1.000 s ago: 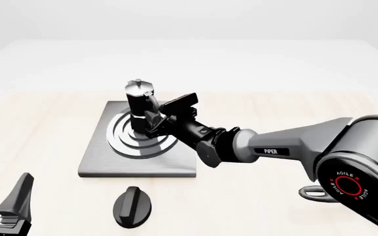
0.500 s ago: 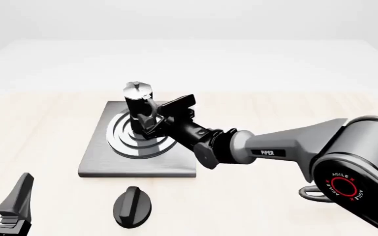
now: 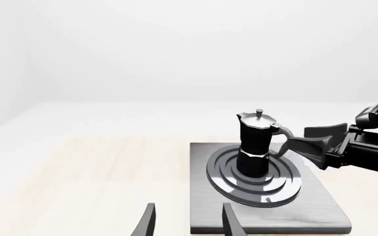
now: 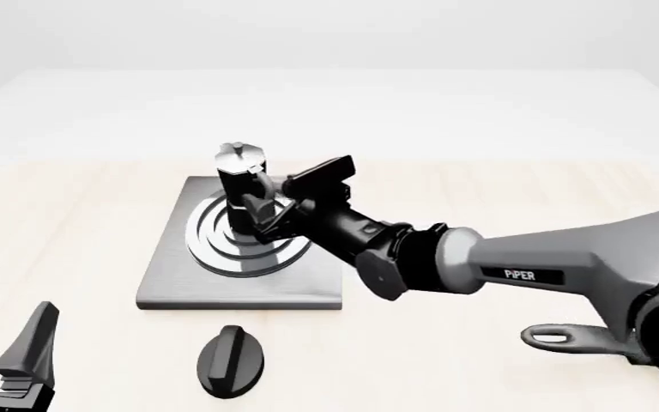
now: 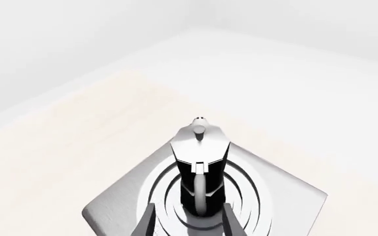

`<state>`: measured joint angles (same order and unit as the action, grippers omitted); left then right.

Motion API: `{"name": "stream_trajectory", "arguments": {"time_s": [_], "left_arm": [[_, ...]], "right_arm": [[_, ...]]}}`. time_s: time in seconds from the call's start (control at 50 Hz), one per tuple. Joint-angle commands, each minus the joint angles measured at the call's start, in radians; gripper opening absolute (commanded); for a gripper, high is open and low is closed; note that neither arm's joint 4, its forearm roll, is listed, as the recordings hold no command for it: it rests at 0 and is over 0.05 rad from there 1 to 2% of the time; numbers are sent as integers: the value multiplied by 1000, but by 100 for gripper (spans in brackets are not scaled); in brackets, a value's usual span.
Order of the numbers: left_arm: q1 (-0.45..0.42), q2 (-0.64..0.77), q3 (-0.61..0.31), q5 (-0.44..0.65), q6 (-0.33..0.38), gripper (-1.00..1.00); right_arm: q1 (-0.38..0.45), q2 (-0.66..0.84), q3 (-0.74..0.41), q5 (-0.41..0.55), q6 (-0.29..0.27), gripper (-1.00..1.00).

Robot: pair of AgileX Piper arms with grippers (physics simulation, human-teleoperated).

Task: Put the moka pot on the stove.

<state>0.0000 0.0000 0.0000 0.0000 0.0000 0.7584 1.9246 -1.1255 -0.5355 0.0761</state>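
Your moka pot (image 4: 241, 190) stands upright on the stove (image 4: 181, 279) burner rings. Your right gripper (image 4: 270, 206) fingers are spread wide, flanking its handle; left gripper (image 4: 9, 360) fingers wide, holding nothing.

The right arm (image 4: 559, 266) shows a smooth grey forearm casing lettered "PIPER" in white, a black ribbed wrist joint and a black gripper (image 4: 295, 199) with flat, tapered fingers (image 4: 318, 176). A red ring marking sits on the dark shoulder housing. The left gripper (image 4: 9, 360) is matte black, with angular, wedge-shaped fingers (image 4: 34, 343).
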Motion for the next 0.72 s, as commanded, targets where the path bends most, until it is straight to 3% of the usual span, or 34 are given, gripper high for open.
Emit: {"name": "stream_trajectory", "arguments": {"time_s": [0.02, 0.34, 0.72], "left_arm": [[0, 0, 0, 0, 0, 100], [0, 0, 0, 0, 0, 100], [0, 0, 0, 0, 0, 100]], "right_arm": [[-1, -111, 86, 9, -10, 100], [-15, -265, 167, 26, -29, 100], [-86, -379, 260, 29, -57, 100]]}}
